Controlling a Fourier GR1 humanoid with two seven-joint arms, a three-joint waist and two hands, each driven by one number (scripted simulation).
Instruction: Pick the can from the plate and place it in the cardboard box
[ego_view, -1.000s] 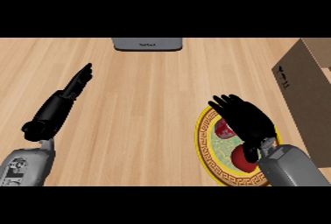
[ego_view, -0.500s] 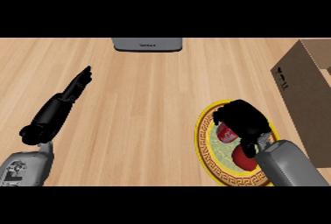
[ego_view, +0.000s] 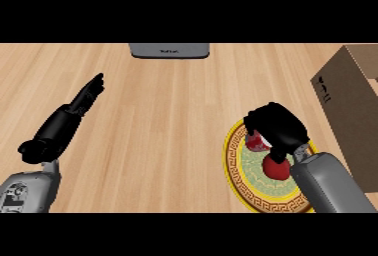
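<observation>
Can on plate, R hand curled round it.

You only see slivers of the can under the right hand, which also hides part of the plate. Cardboard box runs off the right edge; grey object is cut at the top, its label unreadable.
</observation>
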